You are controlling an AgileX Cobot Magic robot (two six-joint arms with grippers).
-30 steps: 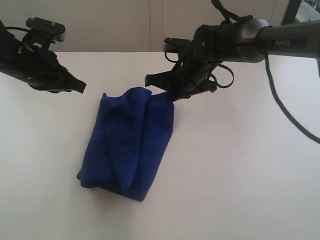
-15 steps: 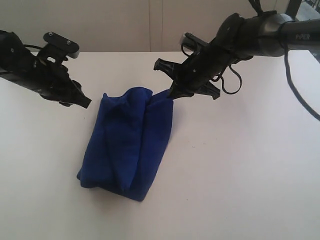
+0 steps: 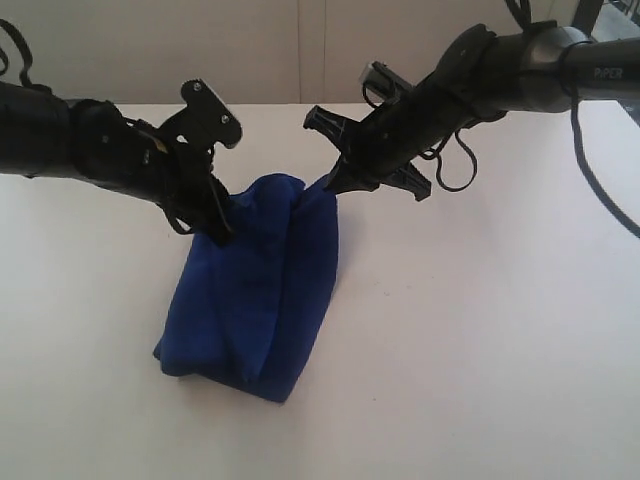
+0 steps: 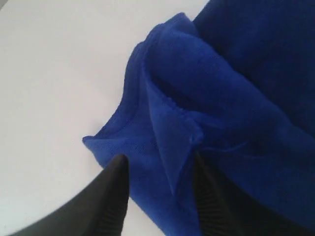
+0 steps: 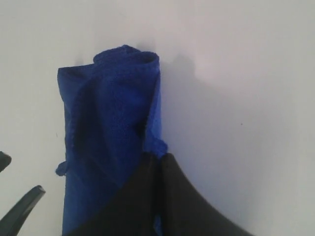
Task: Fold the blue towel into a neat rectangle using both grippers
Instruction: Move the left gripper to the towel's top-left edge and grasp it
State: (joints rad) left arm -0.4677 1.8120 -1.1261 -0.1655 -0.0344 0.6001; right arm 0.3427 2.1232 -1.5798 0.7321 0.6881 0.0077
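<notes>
Exterior view shows the towel [image 3: 250,300] loosely folded on the table [image 3: 480,330]. The right gripper [image 3: 335,183] pinches its far corner, jaws closed tight. The left gripper [image 3: 216,228] has jaws partly open, fingers [image 4: 110,196] straddling a fold.

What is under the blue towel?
The blue towel lies on the white table, seen all around it. Whether anything is hidden beneath its folds cannot be seen.

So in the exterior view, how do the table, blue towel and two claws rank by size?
Largest: table.
Then blue towel.
Last: left gripper and right gripper, about alike, so unranked.
</notes>
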